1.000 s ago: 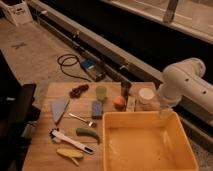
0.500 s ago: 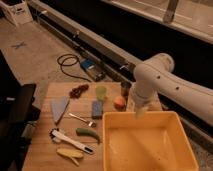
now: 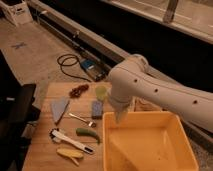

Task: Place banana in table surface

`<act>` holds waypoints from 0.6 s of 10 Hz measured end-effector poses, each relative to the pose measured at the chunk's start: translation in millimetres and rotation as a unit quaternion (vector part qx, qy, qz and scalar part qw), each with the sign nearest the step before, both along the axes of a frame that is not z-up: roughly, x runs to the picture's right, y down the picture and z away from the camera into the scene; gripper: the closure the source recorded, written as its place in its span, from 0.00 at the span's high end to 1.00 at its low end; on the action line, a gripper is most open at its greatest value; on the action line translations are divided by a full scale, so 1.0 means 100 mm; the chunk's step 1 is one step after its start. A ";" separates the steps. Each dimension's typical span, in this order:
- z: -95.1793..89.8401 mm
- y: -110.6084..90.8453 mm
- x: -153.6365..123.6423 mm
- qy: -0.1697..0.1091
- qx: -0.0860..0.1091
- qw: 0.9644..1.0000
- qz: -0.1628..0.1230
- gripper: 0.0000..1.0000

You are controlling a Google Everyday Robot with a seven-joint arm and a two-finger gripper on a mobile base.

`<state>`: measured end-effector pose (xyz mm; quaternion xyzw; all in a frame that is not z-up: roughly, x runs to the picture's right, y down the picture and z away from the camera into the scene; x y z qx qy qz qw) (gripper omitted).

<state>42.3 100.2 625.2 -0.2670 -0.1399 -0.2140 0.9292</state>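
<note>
The banana (image 3: 70, 154), small and yellow, lies on the table surface (image 3: 44, 161) near its front left, just in front of a white-handled tool (image 3: 66, 139). My gripper (image 3: 120, 118) hangs at the end of the white arm, pointing down over the back left corner of the yellow tub (image 3: 150, 150). It is well to the right of the banana and behind it. Nothing shows in the gripper, and it is open.
A green pod (image 3: 88, 133), a metal spoon (image 3: 82, 119), a blue sponge (image 3: 97, 108), a grey-blue wedge (image 3: 59, 109), a brown cluster (image 3: 78, 90) and a pale green cup (image 3: 101, 92) lie on the table. The tub fills its right half. A cable (image 3: 69, 64) lies on the floor behind.
The arm has swung left along the tub's back rim, from its right side to its back left corner. The banana has not moved.
</note>
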 end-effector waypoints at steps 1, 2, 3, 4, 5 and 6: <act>0.00 0.00 0.00 0.000 0.000 1.000 0.000 0.65; 0.00 0.00 -0.01 0.000 0.000 1.000 0.000 0.65; 0.00 0.00 -0.01 -0.001 0.000 1.000 -0.002 0.65; -0.01 -0.01 -0.01 -0.002 0.002 1.000 -0.004 0.65; -0.03 -0.06 -0.02 0.005 0.009 1.000 -0.015 0.65; -0.05 -0.14 -0.12 0.011 0.016 0.999 -0.028 0.65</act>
